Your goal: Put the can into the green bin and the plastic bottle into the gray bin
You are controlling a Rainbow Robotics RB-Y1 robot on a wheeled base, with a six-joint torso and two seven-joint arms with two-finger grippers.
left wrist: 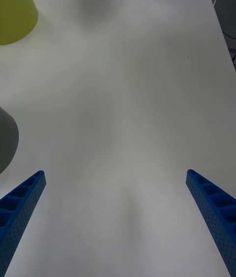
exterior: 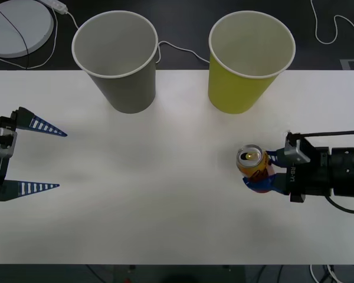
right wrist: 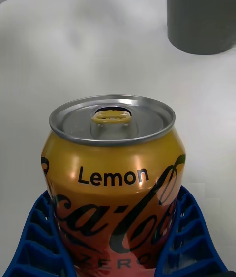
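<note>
Gold-sided, the can [exterior: 253, 167] is held upright above the table [exterior: 165, 194], clasped between the right gripper [exterior: 264, 171] fingers. Green bin [exterior: 248, 62] waits just beyond the claw, the gray bin [exterior: 117, 59] farther off; the left gripper [exterior: 44, 159] idles, spread wide.

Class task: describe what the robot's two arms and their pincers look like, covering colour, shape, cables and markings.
Both pincers have blue, ribbed, tapering fingers. The left pincer sits on a black-and-gray wrist block. The right pincer sits on a black cylindrical arm with a gray bracket, white lettering on the wrist and black cables running along it.
</note>
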